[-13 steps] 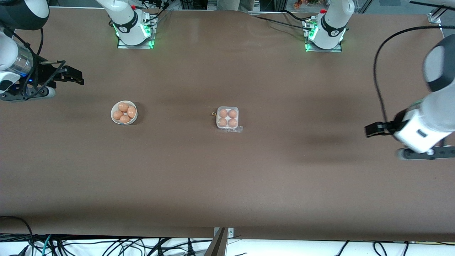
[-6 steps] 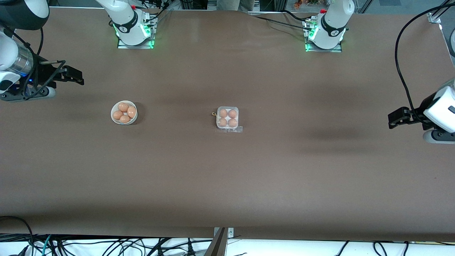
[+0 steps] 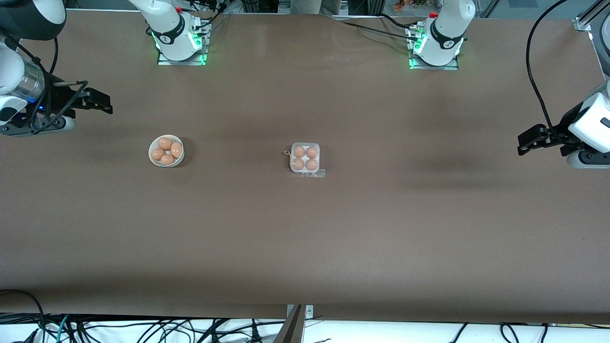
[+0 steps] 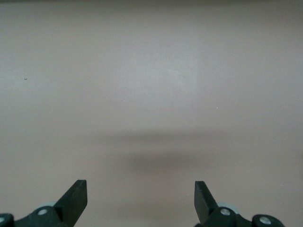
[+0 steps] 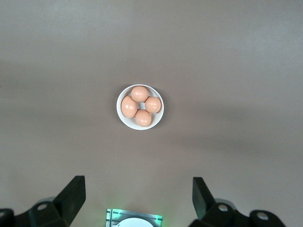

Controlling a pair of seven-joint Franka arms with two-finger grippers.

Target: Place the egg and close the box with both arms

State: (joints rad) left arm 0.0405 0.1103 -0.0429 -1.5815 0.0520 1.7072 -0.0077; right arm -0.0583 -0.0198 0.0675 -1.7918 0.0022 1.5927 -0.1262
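Note:
The box [image 3: 305, 158] sits mid-table, a small whitish tray with an egg [image 3: 299, 152] in each of its four cells. Its clear lid seems to lie down over them, and a clear flap [image 3: 318, 174] pokes out at the edge nearer the camera. My left gripper [image 3: 525, 141] hangs open and empty over bare table at the left arm's end, well apart from the box; its wrist view shows only tabletop past the left gripper [image 4: 141, 194]. My right gripper [image 3: 102, 102] waits open and empty at the right arm's end.
A round white bowl [image 3: 179, 162] with several eggs [image 3: 166, 143] stands between the box and the right arm's end; the right wrist view shows the bowl [image 5: 140, 126] past the right gripper [image 5: 138, 191]. Green-lit arm bases [image 3: 181, 45] stand along the table's back edge.
My left arm has drawn back toward its own end of the table, away from the box, and slowed. The right arm, box and bowl have not moved.

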